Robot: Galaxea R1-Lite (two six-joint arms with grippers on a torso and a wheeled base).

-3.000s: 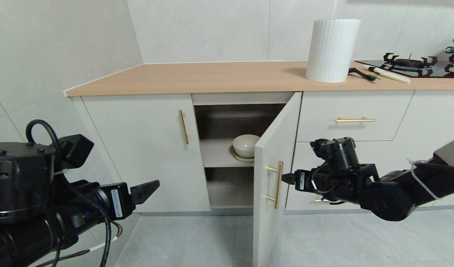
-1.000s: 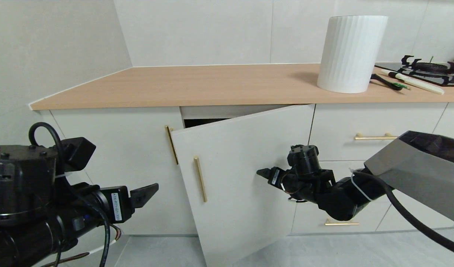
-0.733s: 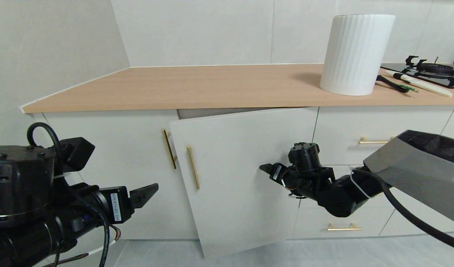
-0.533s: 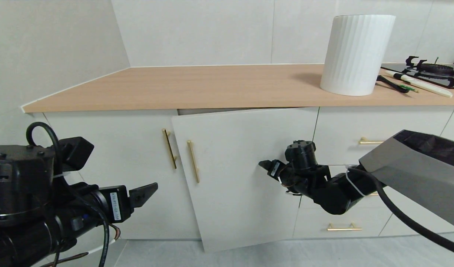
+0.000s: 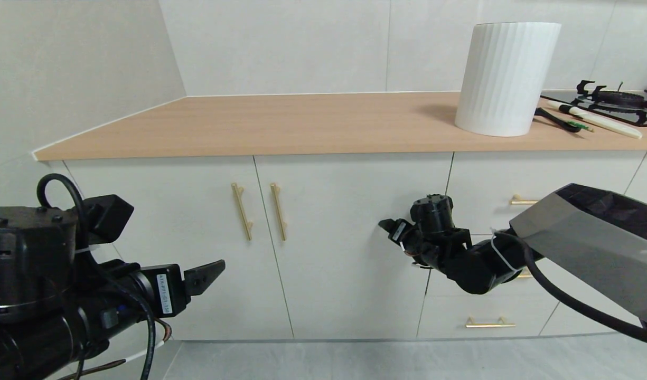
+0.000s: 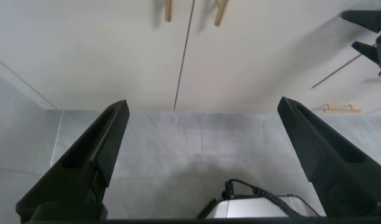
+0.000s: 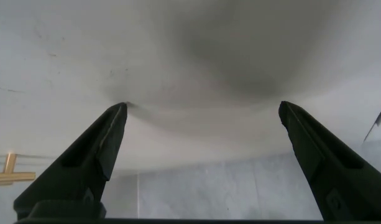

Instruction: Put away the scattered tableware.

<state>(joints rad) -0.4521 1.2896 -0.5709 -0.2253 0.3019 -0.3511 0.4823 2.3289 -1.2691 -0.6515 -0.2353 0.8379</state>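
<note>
Pressing the spread right claw [image 5: 385,225] to the shut cabinet door [image 5: 349,274], right of its upright handle [image 5: 278,211]; holding the left claw [image 5: 215,269] spread, well apart; leaving utensils [image 5: 592,119] on the counter [image 5: 302,121] beside the white canister [image 5: 505,79], nearer the right arm.

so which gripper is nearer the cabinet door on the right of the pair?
Right. The right gripper is close up at the cabinet door, on its face near the hinge side; the left gripper sits low, off to the left, well back from it.

Head camera looks down at cabinet doors [image 5: 349,237] — both wrists share them, right closest.
</note>
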